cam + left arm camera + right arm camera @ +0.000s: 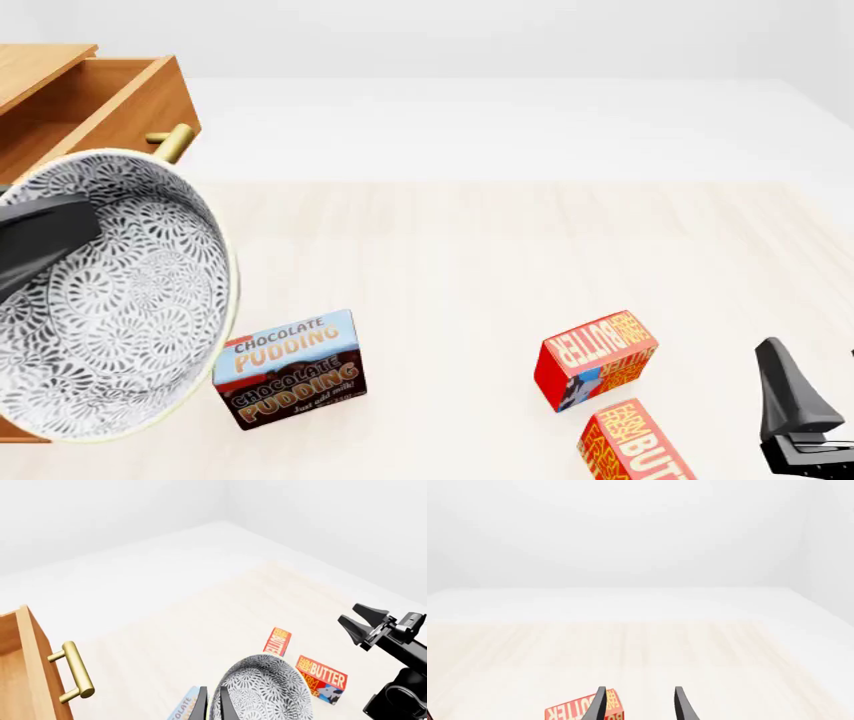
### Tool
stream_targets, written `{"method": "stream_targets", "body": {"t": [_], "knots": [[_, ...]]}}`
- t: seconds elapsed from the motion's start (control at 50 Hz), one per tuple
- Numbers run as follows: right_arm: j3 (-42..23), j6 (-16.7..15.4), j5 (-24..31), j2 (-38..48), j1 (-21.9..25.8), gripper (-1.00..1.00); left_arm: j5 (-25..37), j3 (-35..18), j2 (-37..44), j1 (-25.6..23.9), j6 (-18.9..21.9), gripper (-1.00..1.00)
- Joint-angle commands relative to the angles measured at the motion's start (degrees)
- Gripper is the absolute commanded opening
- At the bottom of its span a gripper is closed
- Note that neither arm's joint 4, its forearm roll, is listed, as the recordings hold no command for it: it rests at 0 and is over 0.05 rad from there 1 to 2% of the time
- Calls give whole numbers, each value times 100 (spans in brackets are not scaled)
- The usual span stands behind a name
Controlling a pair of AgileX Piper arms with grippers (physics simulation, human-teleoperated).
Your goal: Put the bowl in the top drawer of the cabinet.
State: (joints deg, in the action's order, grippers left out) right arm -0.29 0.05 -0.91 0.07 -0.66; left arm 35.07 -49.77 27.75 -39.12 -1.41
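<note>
I've got the bowl [114, 300] clamped at its rim in my left tool [212, 705], raised and tilted at left of the front frame, rim edge just below the open top drawer [94, 105] of the cabinet [34, 65] at upper left. My right tool [639, 705] sits spread, gripping nothing. Pale wood counter [507, 250], white walls, wide free centre. Boxes read "CHOCOLATE PUDDING" [287, 368] and "BUTTER" [597, 358].

A pale, light-wood table [507, 250] carries everything. A chocolate pudding box [287, 368] stands on it toward the near left. To the right a red butter box [597, 358] rests tilted, and just beside it, nearer the front edge, lies a second butter box [638, 447], cut off by the frame
</note>
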Motion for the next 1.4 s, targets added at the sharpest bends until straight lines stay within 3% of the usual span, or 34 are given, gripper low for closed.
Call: {"method": "stream_targets", "body": {"t": [0.02,0.26,0.32,0.36,0.38,0.4,0.62,0.88,1.08,1.2,1.4], "knots": [[-1,-4,-17,-3,0,100,-16,-48,-52,-31,114,-100],[-1,4,-9,-3,-7,100,22,-88,-34,15,141,-100],[-1,0,-17,-3,2,100,129,-254,42,122,66,-100],[-1,7,-18,-3,2,100,156,-279,51,255,-282,-100],[-1,6,-16,-3,-3,100,172,-334,60,323,-179,-100],[-1,7,-16,-3,-4,100,188,-354,105,328,-330,-100],[-2,-8,-38,-4,6,100,291,-663,234,359,-279,-100],[-2,-13,-30,-4,-14,100,528,-1065,518,847,-496,-100],[-2,-24,-22,-3,-15,100,633,-1413,635,1196,-527,-100],[-2,-28,-23,-3,-11,100,767,-1877,798,1495,-377,-100],[-2,-39,-24,-3,-11,100,854,-1922,741,1928,-575,-100]]}}
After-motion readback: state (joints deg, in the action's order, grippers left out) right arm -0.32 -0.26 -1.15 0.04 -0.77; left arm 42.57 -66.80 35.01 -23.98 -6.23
